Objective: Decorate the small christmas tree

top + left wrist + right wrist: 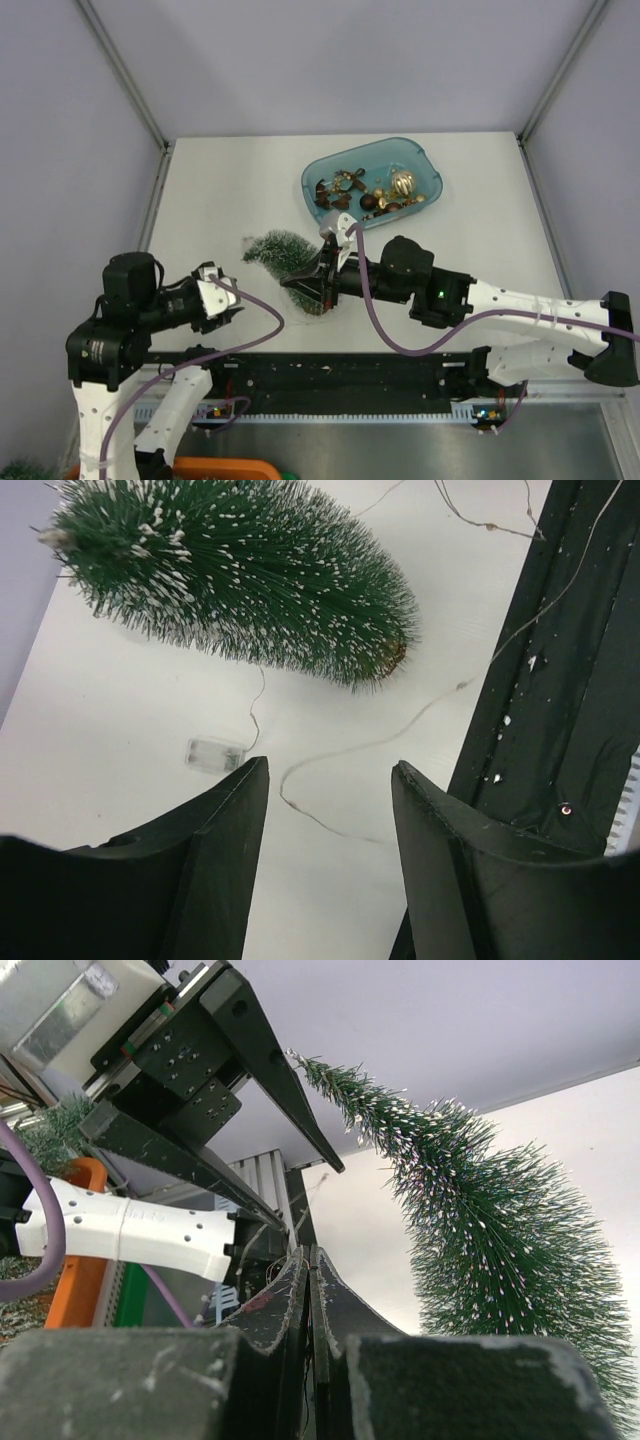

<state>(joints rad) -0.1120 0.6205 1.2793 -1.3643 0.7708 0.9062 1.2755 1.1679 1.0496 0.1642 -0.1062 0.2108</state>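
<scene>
The small christmas tree (283, 250) stands upright on the table (220, 190). The left gripper (330, 775), near it, holds its jaws apart and empty; the right gripper (308, 1257), beside the tree, has them pressed together

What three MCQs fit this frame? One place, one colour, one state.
1. Tray sits:
A) on the far side of the tree
B) at the near edge
C) under the tree

2. Tray colour:
A) red
B) blue
C) white

3. Left gripper:
A) shut on tree
B) shut on tray
C) open, empty

Answers:
1. A: the top view shows it past the tree.
2. B: it is translucent blue.
3. C: the wrist view shows its jaws apart with nothing gripped.
</scene>
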